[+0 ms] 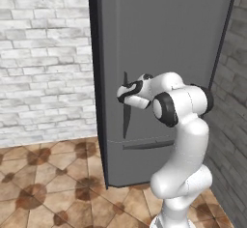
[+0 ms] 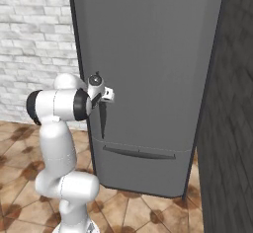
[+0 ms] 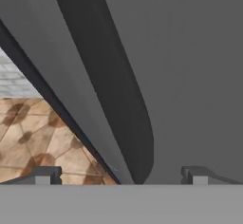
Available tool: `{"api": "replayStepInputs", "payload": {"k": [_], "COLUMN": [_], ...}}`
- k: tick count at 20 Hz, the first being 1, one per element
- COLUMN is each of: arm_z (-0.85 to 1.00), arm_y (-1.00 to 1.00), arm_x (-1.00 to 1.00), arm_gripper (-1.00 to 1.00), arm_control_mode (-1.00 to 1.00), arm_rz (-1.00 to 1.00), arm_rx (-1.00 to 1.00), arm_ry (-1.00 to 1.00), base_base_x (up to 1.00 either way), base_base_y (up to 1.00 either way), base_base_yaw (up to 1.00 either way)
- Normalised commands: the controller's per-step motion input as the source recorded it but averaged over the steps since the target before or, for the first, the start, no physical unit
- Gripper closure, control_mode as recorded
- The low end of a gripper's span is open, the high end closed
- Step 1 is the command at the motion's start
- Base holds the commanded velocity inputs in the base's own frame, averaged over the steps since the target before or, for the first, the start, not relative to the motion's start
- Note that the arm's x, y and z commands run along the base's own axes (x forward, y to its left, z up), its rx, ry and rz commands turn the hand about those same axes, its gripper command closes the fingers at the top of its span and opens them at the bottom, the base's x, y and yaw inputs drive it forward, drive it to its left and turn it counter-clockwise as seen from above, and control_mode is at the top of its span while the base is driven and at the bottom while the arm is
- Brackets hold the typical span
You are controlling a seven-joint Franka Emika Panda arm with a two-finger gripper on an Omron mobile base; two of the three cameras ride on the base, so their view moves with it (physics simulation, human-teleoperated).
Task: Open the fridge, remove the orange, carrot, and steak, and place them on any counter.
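Note:
The fridge is a tall dark grey cabinet and its door stands shut. A long slim dark handle runs down the door's left side. My gripper is right at the upper part of that handle, open. In the hand view the handle sweeps down between my two fingertips, and the gripper holds nothing. The orange, carrot and steak are hidden behind the shut door. The counter is out of view.
A white brick wall stands to the fridge's left over a brown tiled floor. A dark wall rises close on the right. A horizontal drawer handle crosses the fridge's lower front.

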Motion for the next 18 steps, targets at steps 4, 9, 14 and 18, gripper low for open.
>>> {"api": "replayStepInputs", "payload": {"k": [4, 9, 14, 18], "arm_z": [-0.21, -0.22, -0.20, -0.24], "arm_y": [0.00, 0.00, 0.00, 0.00], "arm_x": [0.40, 0.38, 0.36, 0.29], "arm_gripper": [-1.00, -1.00, -1.00, -1.00], "arm_control_mode": [-1.00, -1.00, -1.00, -1.00], "arm_rz": [0.00, 0.00, 0.00, -0.01], "arm_rx": [0.01, 0.01, 0.01, 0.00], "arm_ry": [0.00, 0.00, 0.00, 0.00], "base_base_x": [0.00, 0.00, 0.00, 0.00], "base_base_y": [0.00, 0.00, 0.00, 0.00], "base_base_yaw": [0.00, 0.00, 0.00, 0.00]}}
